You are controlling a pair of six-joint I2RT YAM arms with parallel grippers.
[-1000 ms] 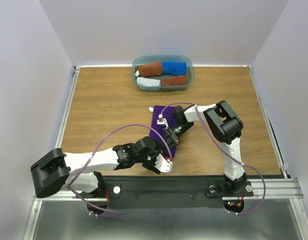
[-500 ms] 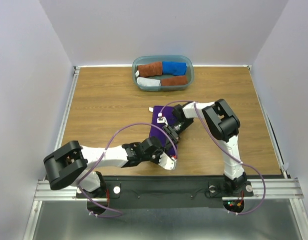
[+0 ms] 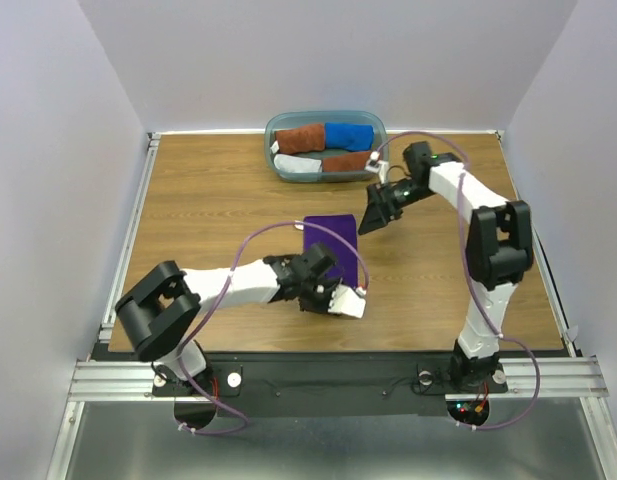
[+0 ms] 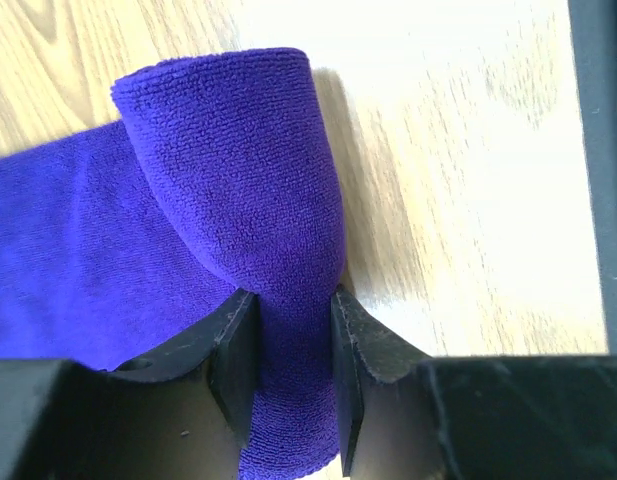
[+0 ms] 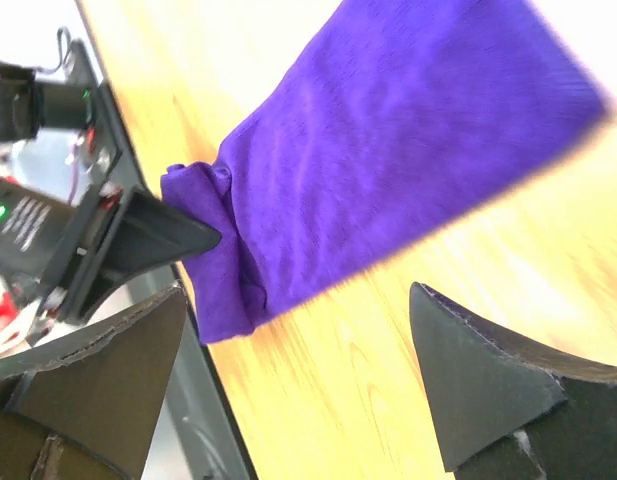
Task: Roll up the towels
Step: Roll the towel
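A deep purple towel (image 3: pixel 333 245) lies flat on the wooden table, its near end curled over into a small roll (image 4: pixel 238 180). My left gripper (image 3: pixel 331 287) is shut on that rolled near end, and both pads (image 4: pixel 235 350) press the cloth from either side. My right gripper (image 3: pixel 371 222) hangs open above the table, up and to the right of the towel, with nothing between its fingers (image 5: pixel 488 390). In the right wrist view the purple towel (image 5: pixel 388 150) stretches away toward the left gripper (image 5: pixel 138 235).
A teal-grey tub (image 3: pixel 383 140) stands at the back of the table. It holds rolled towels: rust-brown (image 3: pixel 300 137), bright blue (image 3: pixel 348 135), pale grey (image 3: pixel 296 167) and another rust-brown (image 3: pixel 350 162). A metal rail (image 3: pixel 328 375) runs along the near edge.
The right gripper let go of the purple towel, opened wide and swung back and right toward the tub. The left gripper moved right and closed on the towel's near end.
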